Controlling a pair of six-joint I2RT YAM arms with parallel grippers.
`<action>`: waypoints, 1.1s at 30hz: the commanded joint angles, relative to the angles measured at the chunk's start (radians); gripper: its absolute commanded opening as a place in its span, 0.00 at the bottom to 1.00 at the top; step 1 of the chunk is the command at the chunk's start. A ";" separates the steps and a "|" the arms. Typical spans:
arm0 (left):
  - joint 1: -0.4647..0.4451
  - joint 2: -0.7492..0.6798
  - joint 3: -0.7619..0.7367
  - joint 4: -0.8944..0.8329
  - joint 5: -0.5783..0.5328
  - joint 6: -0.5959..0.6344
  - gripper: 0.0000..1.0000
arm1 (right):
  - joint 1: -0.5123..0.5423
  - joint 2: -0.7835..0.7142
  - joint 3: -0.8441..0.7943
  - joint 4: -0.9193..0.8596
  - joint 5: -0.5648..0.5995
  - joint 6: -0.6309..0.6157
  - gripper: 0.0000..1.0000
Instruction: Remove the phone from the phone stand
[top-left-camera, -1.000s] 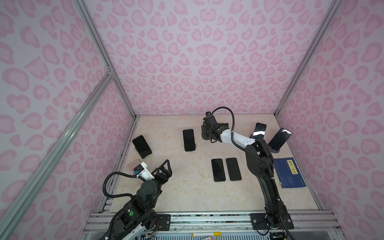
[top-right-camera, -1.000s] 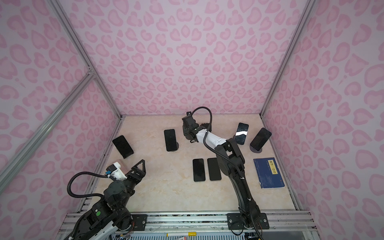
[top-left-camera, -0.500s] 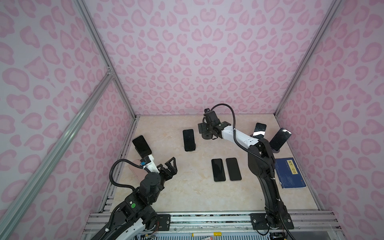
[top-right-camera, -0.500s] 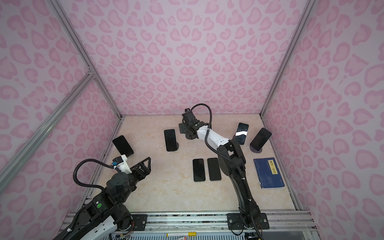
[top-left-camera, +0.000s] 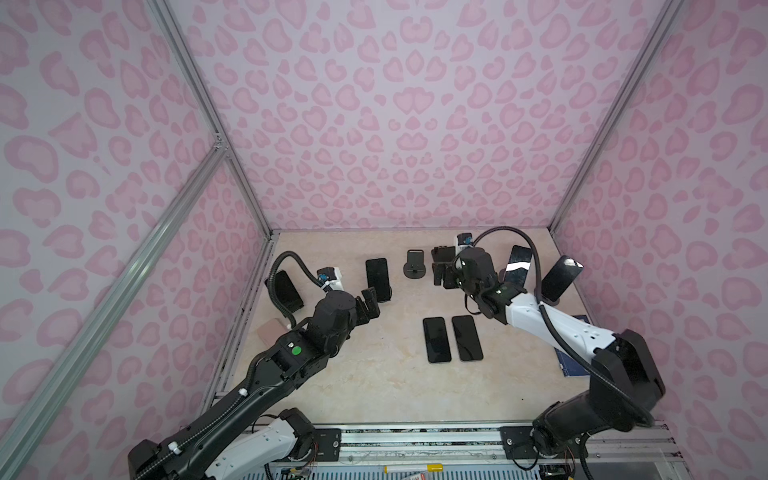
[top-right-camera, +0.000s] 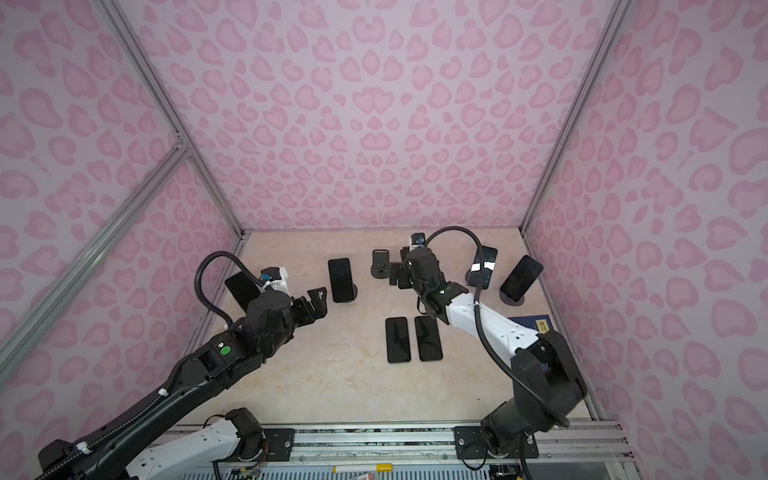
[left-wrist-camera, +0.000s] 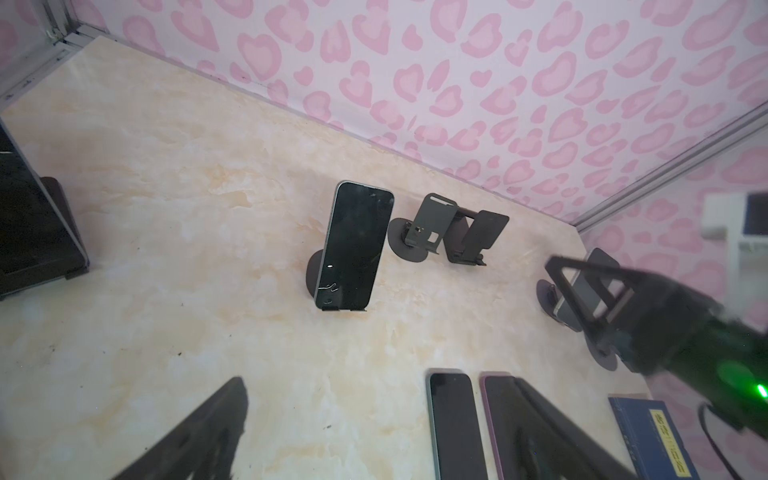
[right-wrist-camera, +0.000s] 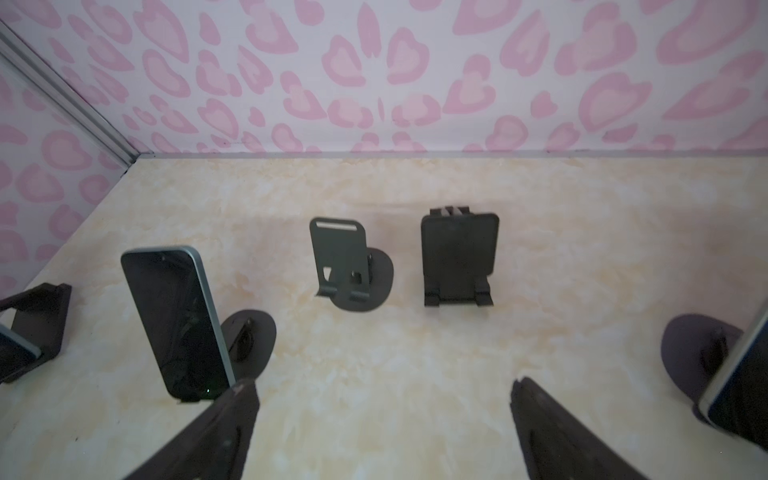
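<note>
Since one second ago, the left arm has been advanced from the near left corner of the bench toward the phone. The right claw, then partly open at the rear centre, has been opened wider and shifted rightward.

Left claw: found fully spread, nothing held, raised above the bench. The phone is seen just ahead of it, not touched. The phone is noted leaning nearly upright, screen dark, seated on its stand at the rear of the bench, left of centre.

Right claw: found spread wide, nothing between the fingers. An empty stand and a folding stand, likewise empty, are recorded side by side ahead of it, neither touched.

Further out: two flat phones are laid side by side on the bench nearer the front. A left phone is propped by the left wall. Two right phones are propped by the right wall. A blue book is partly hidden under the right arm.
</note>
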 joint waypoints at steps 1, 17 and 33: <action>0.001 0.107 0.094 -0.035 -0.079 0.055 0.98 | 0.001 -0.126 -0.168 0.173 0.054 0.055 0.97; 0.041 0.716 0.584 -0.226 -0.170 0.078 0.97 | 0.039 -0.335 -0.573 0.462 0.233 0.054 0.95; 0.119 0.948 0.708 -0.191 -0.066 0.130 0.97 | 0.052 -0.220 -0.497 0.388 0.183 0.097 0.96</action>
